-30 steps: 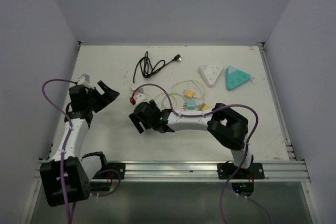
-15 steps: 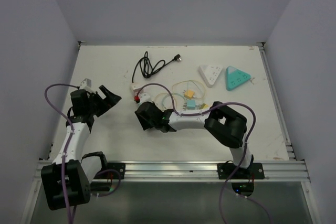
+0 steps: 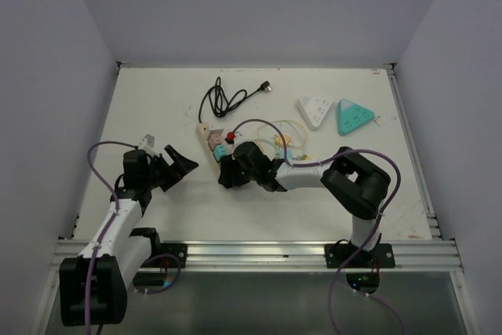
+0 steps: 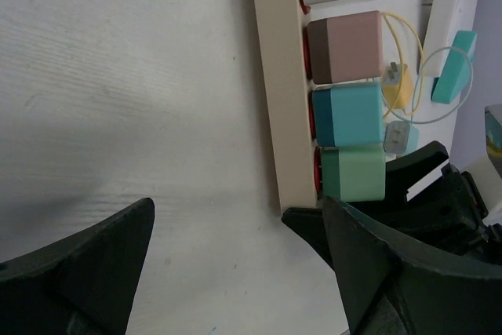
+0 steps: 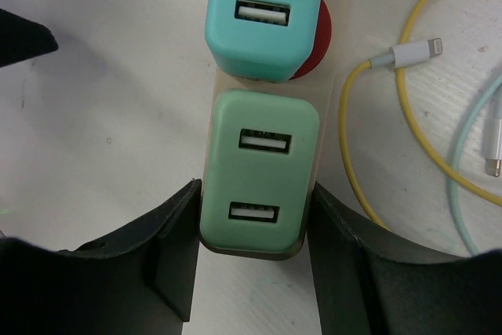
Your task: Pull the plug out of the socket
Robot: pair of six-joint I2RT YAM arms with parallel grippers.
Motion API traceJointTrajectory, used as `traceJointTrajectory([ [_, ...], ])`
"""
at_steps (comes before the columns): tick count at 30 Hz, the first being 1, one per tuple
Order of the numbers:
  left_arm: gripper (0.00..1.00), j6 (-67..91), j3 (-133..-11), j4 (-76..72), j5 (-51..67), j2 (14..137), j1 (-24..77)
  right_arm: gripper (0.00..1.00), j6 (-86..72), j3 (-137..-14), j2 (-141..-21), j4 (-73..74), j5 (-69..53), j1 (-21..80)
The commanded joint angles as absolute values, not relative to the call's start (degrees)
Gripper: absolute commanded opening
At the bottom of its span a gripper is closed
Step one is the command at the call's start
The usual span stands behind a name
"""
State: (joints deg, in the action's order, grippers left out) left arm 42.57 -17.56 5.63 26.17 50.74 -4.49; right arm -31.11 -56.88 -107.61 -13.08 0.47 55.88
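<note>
Right jaws clenched on green plug [image 5: 259, 174], grip plain only from wrist view, left jaws released

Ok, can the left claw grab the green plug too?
Probably not. The right claw grips the green plug on both sides, so there is hardly any room for another claw. The left claw is open and hangs near the end of the strip.
</note>
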Motion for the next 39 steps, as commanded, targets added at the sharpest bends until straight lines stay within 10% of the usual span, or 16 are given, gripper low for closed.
traceJointTrajectory([
  [1,0.9,46.31,-18.02,0.97,23.21,50.97,-2.46,0.0,-32.96,-55.99,-104.94,-16.53,-5.18,55.9],
  [18,0.82,52.47,-36.99,-13.88,21.27,86.28,-2.9,0.0,-25.32,-54.14,-104.5,-13.18,-13.88,54.67],
  [39,0.7,53.79,-43.86,-12.74,18.29,100.37,0.95,0.0,-27.33,-51.94,-106.0,-17.75,-18.72,51.94],
])
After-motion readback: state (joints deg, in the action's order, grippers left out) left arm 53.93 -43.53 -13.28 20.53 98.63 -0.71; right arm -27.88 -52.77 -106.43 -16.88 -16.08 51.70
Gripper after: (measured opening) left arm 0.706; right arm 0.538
